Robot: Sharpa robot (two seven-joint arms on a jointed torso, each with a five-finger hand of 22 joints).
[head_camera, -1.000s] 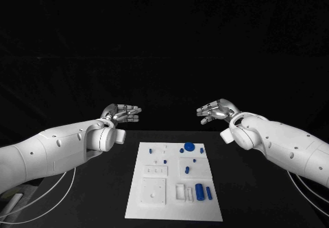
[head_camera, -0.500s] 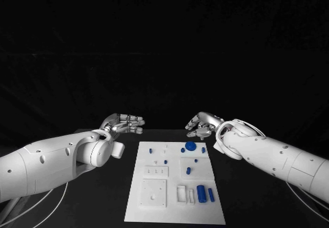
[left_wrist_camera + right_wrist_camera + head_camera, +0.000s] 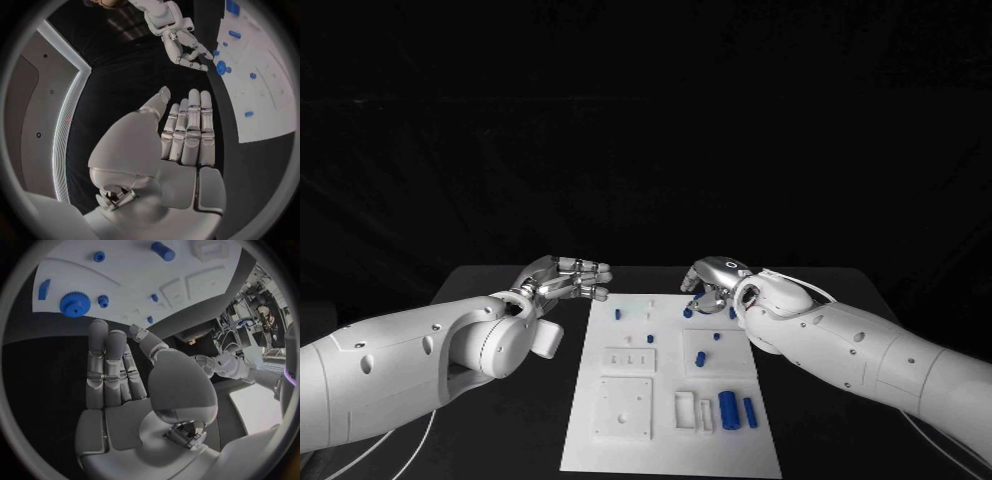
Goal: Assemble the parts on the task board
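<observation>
Head view first: at the near end of the white board (image 3: 668, 440) we see a recessed square block (image 3: 623, 408) on the left and, to its right, a small white frame (image 3: 685, 409) beside a thick blue cylinder (image 3: 728, 405) and a thinner blue pin (image 3: 750, 413) lying side by side. Farther up the board sit two more white squares, the left one (image 3: 629, 360) with small white tabs standing in it, the right one (image 3: 710, 352) carrying a short blue piece (image 3: 701, 357). At the far end, a small blue peg (image 3: 616, 314) stands near the left edge and another (image 3: 687, 312) near the middle.

Our left hand (image 3: 568, 277) hovers just off the board's far left corner, above the black table (image 3: 488, 285), holding nothing. In the left wrist view its fingers (image 3: 189, 131) lie straight and close together with the thumb set apart, palm bare.

Our right hand (image 3: 717, 279) hangs over the board's far right corner, partly hiding the parts there. From the right wrist view, its fingers (image 3: 105, 365) are stretched out flat, side by side, empty, and just beyond their tips a blue gear (image 3: 74, 304) lies on the board (image 3: 125, 275) with a smaller blue knob (image 3: 103, 301) just beside it. We cannot tell whether the fingertips touch the board.
</observation>
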